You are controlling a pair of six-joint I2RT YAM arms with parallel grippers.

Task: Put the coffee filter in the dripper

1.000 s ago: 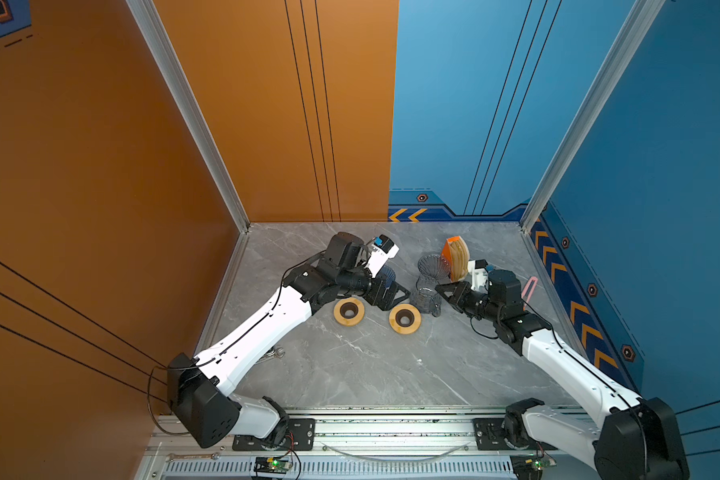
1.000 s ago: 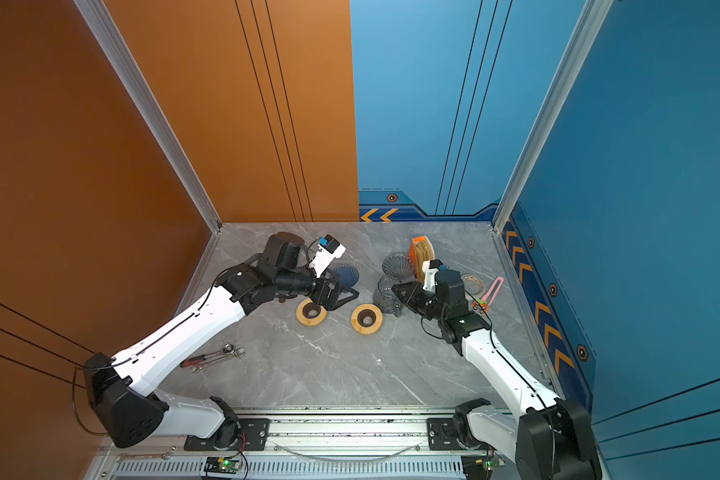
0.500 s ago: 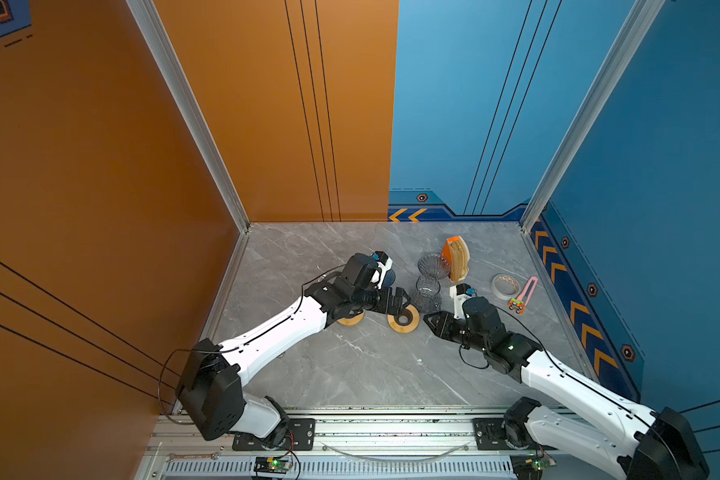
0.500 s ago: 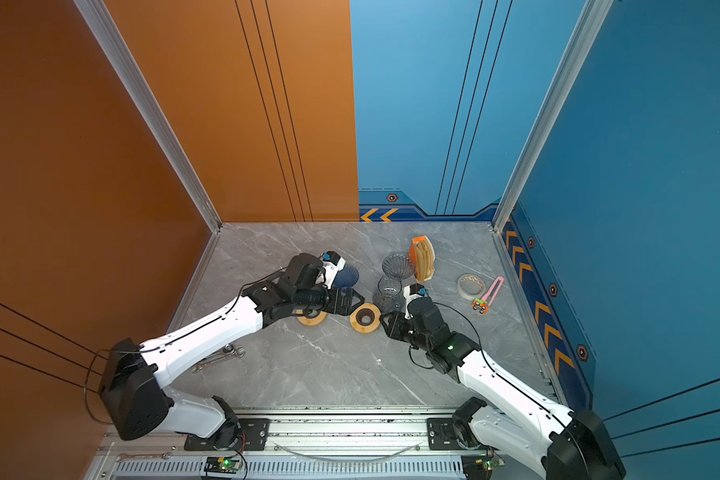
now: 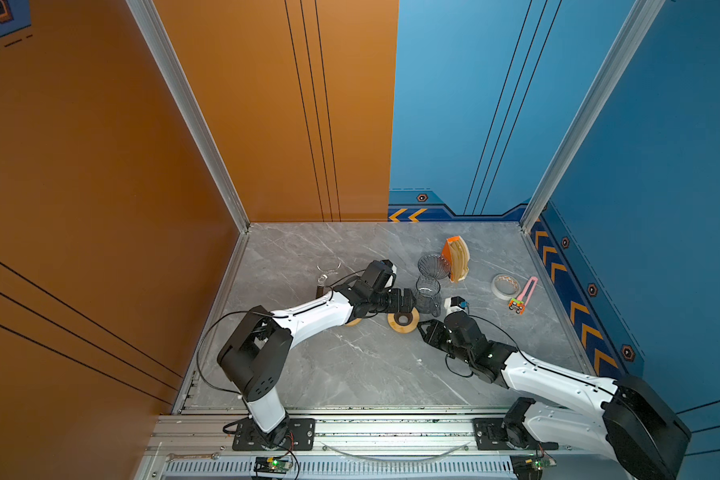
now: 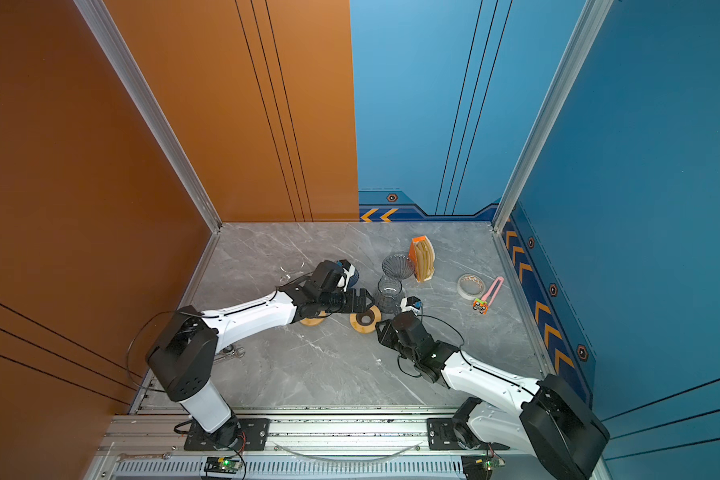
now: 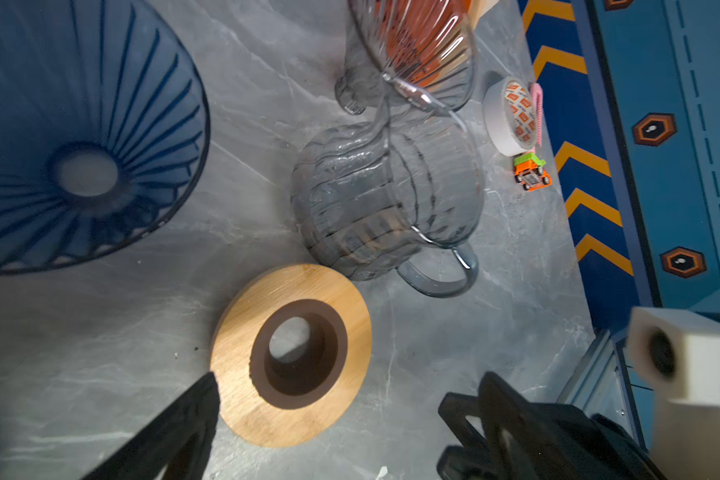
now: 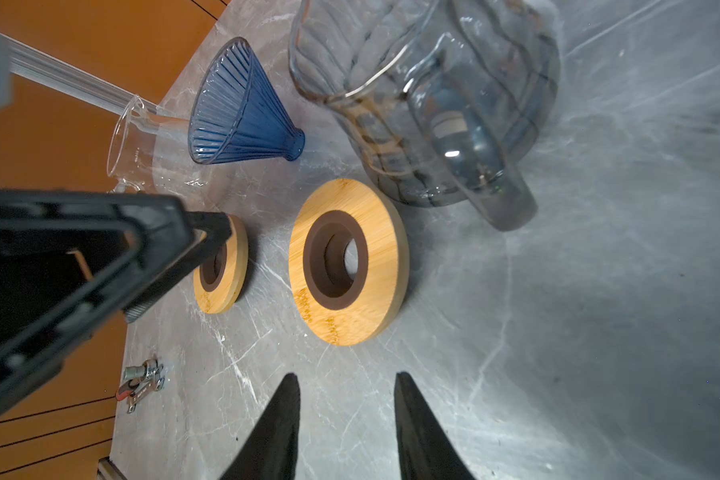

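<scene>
In both top views my left gripper (image 5: 407, 301) lies low over the grey table (image 5: 350, 374). Its fingers are spread wide with nothing between them, just beside a wooden ring (image 5: 402, 322) and near the glass carafe (image 5: 428, 294). My right gripper (image 5: 424, 330) sits just across that ring, empty. The coffee filters (image 5: 460, 259) stand stacked in their orange holder (image 5: 447, 253) at the back, right beside the clear dripper (image 5: 433, 265) and well apart from both my grippers.

From my left wrist, one finger (image 7: 175, 428) of mine points at the ring's rim. The carafe stands just past the ring, with a blue dripper (image 7: 80, 166) off to one side and a tape roll (image 7: 510, 118) and toy truck (image 7: 531, 174) beyond.

From my right wrist, my two fingers (image 8: 285, 419) stand apart, gripping nothing, aimed at the ring. The blue dripper stands upright. A second ring (image 8: 221, 270) sits at the tip of my left gripper's finger — whether they touch, I cannot tell.
</scene>
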